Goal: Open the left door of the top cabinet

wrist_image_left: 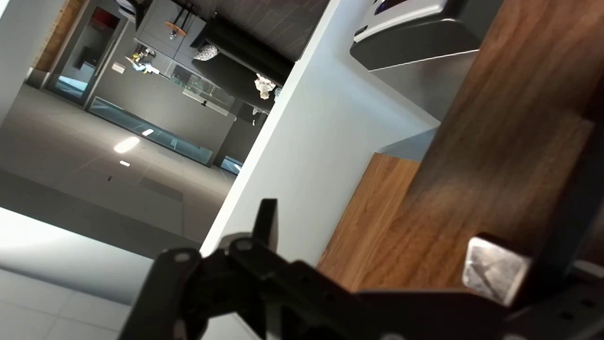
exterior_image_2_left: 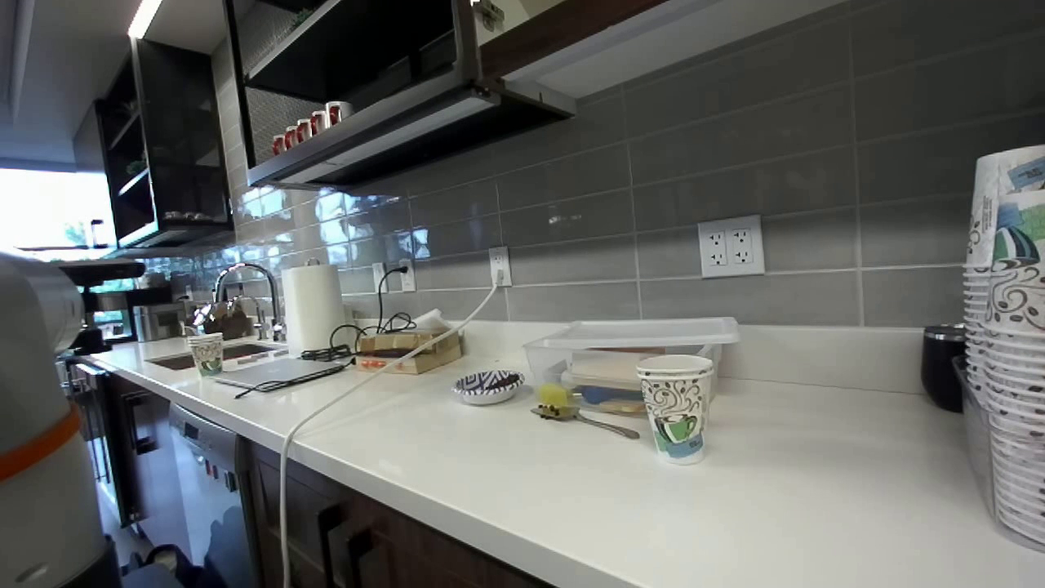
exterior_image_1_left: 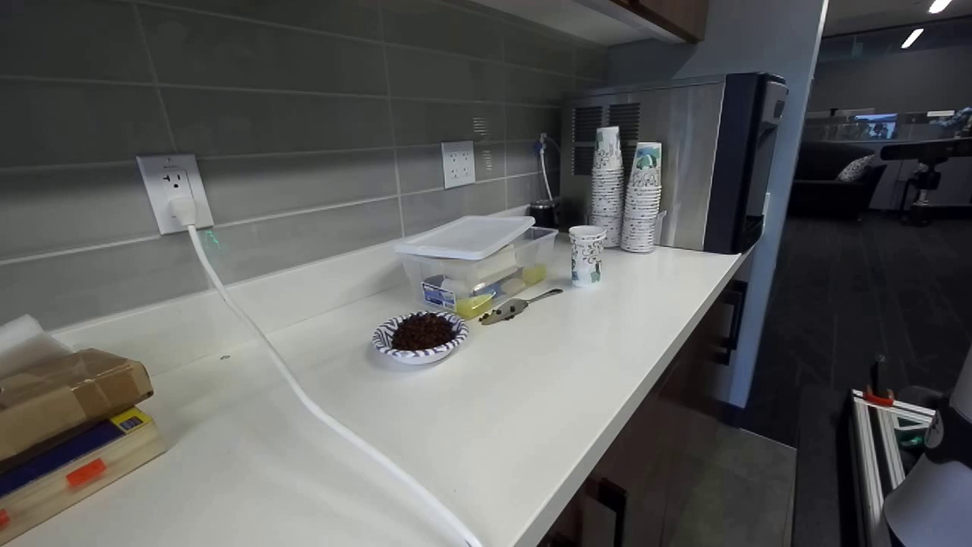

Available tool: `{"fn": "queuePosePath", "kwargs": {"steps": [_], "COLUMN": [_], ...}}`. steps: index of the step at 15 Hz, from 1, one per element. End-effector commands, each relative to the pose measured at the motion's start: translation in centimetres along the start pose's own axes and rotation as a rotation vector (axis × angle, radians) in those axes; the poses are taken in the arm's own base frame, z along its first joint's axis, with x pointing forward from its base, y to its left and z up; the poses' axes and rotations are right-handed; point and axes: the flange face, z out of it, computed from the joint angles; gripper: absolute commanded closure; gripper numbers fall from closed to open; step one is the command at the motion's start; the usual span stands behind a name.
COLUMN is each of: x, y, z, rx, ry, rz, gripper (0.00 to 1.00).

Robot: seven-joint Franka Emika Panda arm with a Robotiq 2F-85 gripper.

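The brown top cabinet [exterior_image_1_left: 676, 14] shows only as a sliver at the top of an exterior view. In another exterior view its lower wood edge [exterior_image_2_left: 571, 33] shows, with a metal hinge [exterior_image_2_left: 490, 15] and a pale surface at its left end. In the wrist view its wood face [wrist_image_left: 472, 189] fills the right side, close behind my gripper [wrist_image_left: 382, 238]. The gripper's fingers are wide apart with nothing between them. A dark blurred bar [wrist_image_left: 571, 212] lies by the right finger; I cannot tell whether it is a handle. The exterior views do not show the gripper or the whole doors.
A tall grey panel [wrist_image_left: 311, 156] stands beside the cabinet. A dark glass-fronted cabinet [exterior_image_2_left: 367, 131] with cans adjoins it. Below, the white counter [exterior_image_2_left: 490, 482] holds an ice machine [exterior_image_1_left: 683, 167], stacked paper cups [exterior_image_1_left: 607, 197], a plastic box [exterior_image_1_left: 478, 262], a bowl [exterior_image_1_left: 420, 338] and a white cord [exterior_image_1_left: 326, 418].
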Motion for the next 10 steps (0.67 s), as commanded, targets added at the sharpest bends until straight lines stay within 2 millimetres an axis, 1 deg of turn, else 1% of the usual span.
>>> {"fn": "queuePosePath", "kwargs": {"steps": [1,10], "x": [-2.94,-2.93], "y": [1.72,1.68], "z": [2.15,2.53], "rx": [-0.018,-0.004], "ry": [-0.069,-0.066], "rz": [-0.055,-0.054], "gripper": [0.0,0.0]}}
